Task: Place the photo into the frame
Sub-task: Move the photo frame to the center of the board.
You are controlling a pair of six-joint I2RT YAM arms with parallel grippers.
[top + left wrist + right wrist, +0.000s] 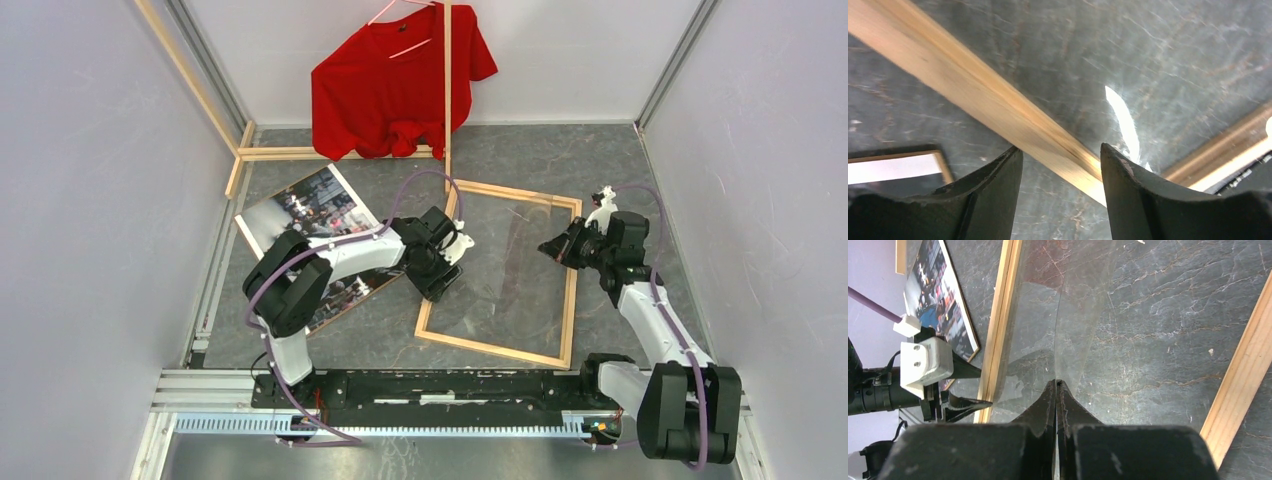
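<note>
Straddling the left strip of the frame [490, 346], your left gripper [1060, 151] stands partly open, gripping nothing. Your right gripper [1056, 383] is closed tight over the clear pane [1098, 325].

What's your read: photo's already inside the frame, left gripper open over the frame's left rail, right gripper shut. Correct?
No. The photo lies outside the frame, on the table to its left, partly under the left arm: see the top external view. Left gripper open over the left rail, right gripper shut: both correct.
</note>
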